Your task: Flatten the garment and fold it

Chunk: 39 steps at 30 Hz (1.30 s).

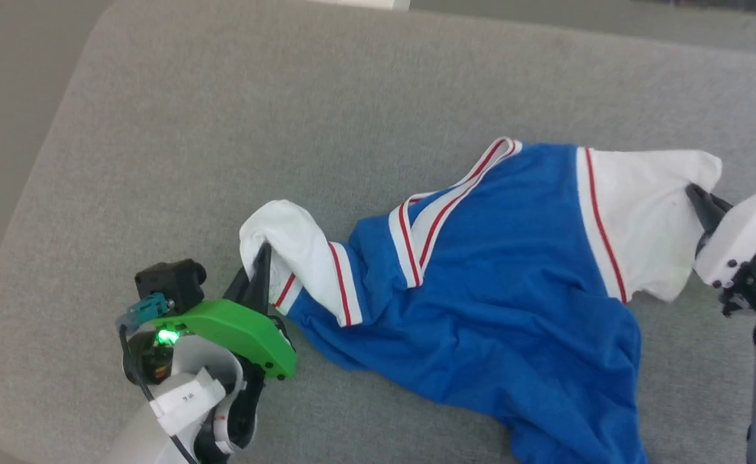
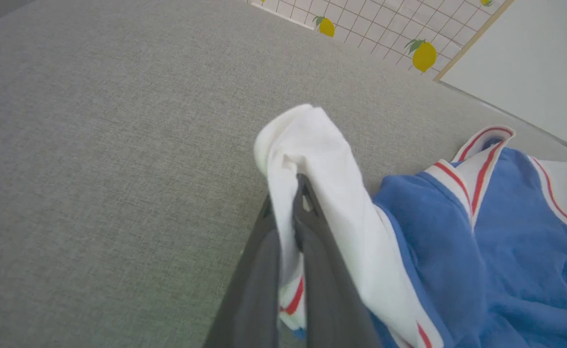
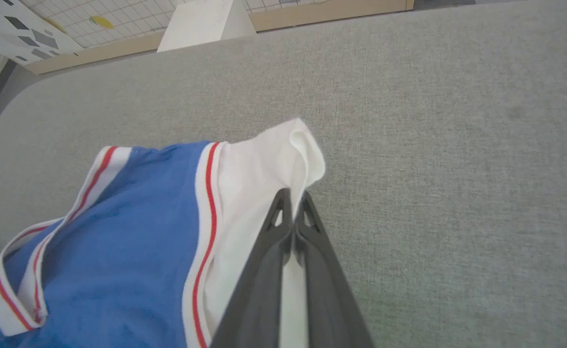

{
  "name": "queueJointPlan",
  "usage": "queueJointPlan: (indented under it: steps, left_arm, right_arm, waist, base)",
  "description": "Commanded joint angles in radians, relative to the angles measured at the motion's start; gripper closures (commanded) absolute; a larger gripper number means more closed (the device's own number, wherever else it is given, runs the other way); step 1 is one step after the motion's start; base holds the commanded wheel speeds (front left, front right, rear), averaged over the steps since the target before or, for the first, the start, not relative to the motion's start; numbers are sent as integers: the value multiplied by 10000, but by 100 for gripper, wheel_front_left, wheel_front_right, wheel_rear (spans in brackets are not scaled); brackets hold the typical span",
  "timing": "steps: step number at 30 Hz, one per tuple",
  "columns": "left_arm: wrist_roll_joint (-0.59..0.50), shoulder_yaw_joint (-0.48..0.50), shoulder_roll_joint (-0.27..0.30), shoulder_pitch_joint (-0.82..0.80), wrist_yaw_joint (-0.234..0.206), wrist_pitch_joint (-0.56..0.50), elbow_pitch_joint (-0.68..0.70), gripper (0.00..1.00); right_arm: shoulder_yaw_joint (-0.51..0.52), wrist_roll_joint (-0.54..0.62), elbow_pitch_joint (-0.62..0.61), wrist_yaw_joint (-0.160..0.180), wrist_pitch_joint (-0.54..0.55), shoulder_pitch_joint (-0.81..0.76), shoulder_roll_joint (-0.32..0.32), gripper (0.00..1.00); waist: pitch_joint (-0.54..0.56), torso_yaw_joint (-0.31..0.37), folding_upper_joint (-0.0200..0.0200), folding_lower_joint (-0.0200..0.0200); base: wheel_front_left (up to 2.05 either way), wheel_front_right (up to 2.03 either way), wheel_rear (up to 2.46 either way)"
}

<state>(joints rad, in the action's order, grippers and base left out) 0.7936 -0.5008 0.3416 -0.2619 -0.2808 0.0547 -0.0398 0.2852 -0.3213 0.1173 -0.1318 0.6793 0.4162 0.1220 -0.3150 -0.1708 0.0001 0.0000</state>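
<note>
The garment (image 1: 500,290), a royal-blue T-shirt with white sleeves, red stripes and a striped neckband (image 1: 445,206), lies crumpled on the grey cushion (image 1: 287,129). My left gripper (image 1: 263,261) is shut on the bunched white left sleeve (image 1: 297,251); in the left wrist view that sleeve (image 2: 322,159) drapes over my closed fingers (image 2: 322,270). My right gripper (image 1: 697,193) is shut on the edge of the white right sleeve (image 1: 648,219). In the right wrist view its fingers (image 3: 268,270) pinch that sleeve (image 3: 259,179), white cloth showing between them.
The grey cushion's rounded edge (image 1: 10,258) runs down the left, floor beyond. A white box (image 3: 201,21) and a tiled wall with lemon prints (image 2: 423,53) lie past the cushion's far side. The shirt's lower body (image 1: 577,425) trails to the bottom edge.
</note>
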Motion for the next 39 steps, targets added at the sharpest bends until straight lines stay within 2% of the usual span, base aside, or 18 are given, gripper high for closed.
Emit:
queueJointPlan:
  steps: [1, 7, 10, 17, 22, 27, 32, 39]
  left_arm:
    - [45, 71, 106, -308, 79, -13, -17, 100]
    - [-371, 185, 702, -1775, 154, -604, -119, 100]
    - [-369, 435, 807, -2890, 161, -962, -154, 100]
    - [-153, 650, 754, -5367, 355, -2071, -936, 100]
    - [-526, 879, 783, -7166, 278, -2005, -2220, 100]
    - [-694, 778, 718, -8380, 477, -2166, -3515, 100]
    - [-608, 653, 568, -9090, 573, -2687, -4144, 100]
    - [-598, 662, 396, -9842, 372, -2967, -4244, 100]
  right_arm:
    - [-101, -162, -16, 11, -325, -64, -33, 100]
    - [-558, -495, -89, 11, -1625, 597, -31, 100]
    - [-734, -486, -109, 11, -2016, 1290, 61, 100]
    - [-1401, -275, 260, 11, -2089, 3132, 290, 100]
    - [-1823, 189, 1038, 11, -2247, 4809, 377, 100]
    - [-2101, 637, 2177, 11, -2480, 6111, 357, 100]
    - [-2222, 778, 3009, 11, -2280, 6868, 384, 100]
    - [-2327, 1042, 3624, 11, -2069, 7685, 556, 100]
  waist:
    - [955, 343, -1, 0]
    - [2033, 879, -1, 0]
    - [2464, 1106, -1, 0]
    - [3224, 1587, -1, 0]
    - [3505, 1934, -1, 0]
    - [3535, 2204, -1, 0]
    - [3169, 2355, -1, 0]
    - [1684, 2558, -1, 0]
  base:
    - [0, 0, 0]
    - [0, 0, 0]
    - [0, 0, 0]
    - [0, 0, 0]
    - [0, 0, 0]
    - [0, 0, 0]
    - [0, 0, 0]
    - [0, 0, 0]
